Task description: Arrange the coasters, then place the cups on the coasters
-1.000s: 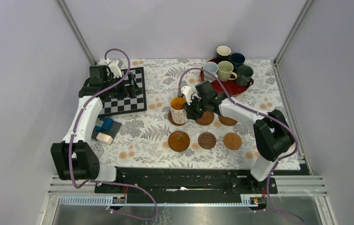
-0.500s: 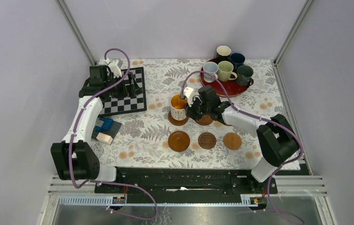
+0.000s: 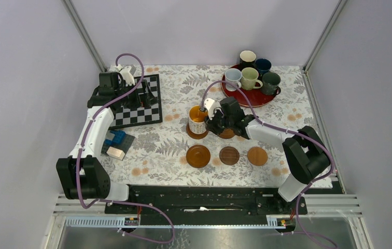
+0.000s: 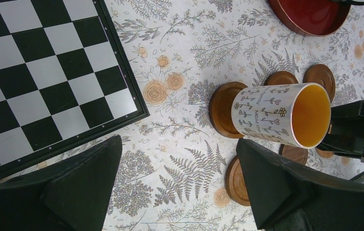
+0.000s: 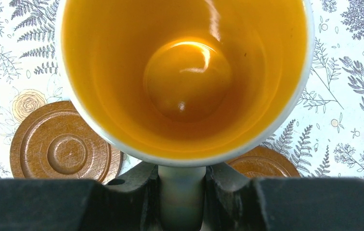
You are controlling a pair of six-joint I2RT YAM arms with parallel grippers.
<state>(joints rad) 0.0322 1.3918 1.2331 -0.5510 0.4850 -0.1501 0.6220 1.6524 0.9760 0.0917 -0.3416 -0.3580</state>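
The mug point(image 3: 197, 120) is shifted back over the far-left coaster point(image 4: 221, 109), handle clenched by the right gripper point(image 3: 211, 121), left gripper point(image 4: 177, 183) gaping; released off-centre, it could be toppled.

Kept the orange-lined white mug point(image 3: 198, 119) close over the wooden coaster point(image 3: 196, 134), upright, base level with that coaster's top; cannot tell whether touching. Nudged it slightly toward the coaster's far side, baring more of the near rim. Kept the right gripper point(image 3: 210, 119), clamped on the mug's handle, alongside. Dropped the right forearm point(image 3: 269, 132) lower and flatter and swung the elbow point(image 3: 308, 155) outward, away from the coaster. Mostly hid, in the top view, the brown disc point(image 4: 319, 79) two places right of that coaster.
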